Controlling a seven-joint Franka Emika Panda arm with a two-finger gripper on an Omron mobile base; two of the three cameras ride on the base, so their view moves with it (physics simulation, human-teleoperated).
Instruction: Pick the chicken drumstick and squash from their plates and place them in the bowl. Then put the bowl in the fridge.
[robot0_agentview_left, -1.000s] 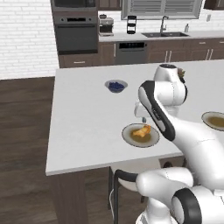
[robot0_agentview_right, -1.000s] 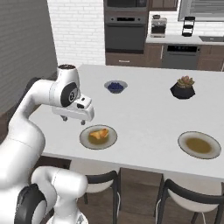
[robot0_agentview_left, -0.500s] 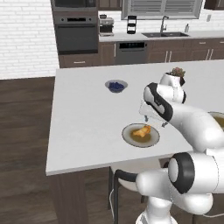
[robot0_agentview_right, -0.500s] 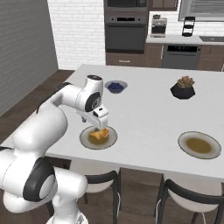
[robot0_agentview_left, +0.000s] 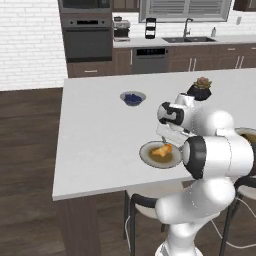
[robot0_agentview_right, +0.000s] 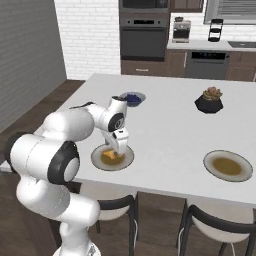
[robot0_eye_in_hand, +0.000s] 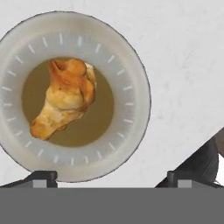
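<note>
Since the earlier frame the hand (robot0_agentview_right: 116, 148) has swung in from the left and dropped low over the near plate (robot0_agentview_right: 126, 161), fingers spread wide and holding nothing; the chicken drumstick (robot0_eye_in_hand: 64, 97), lumpy, glossy golden-tan, lies on that plate's olive-brown centre inside a pale ticked rim; in the hand view its long axis runs diagonally, knobby thick end upper right, narrow end lower left; a second, similar plate (robot0_agentview_right: 228, 165) sits well apart to the right on the smooth white surface (robot0_agentview_right: 165, 125).
</note>
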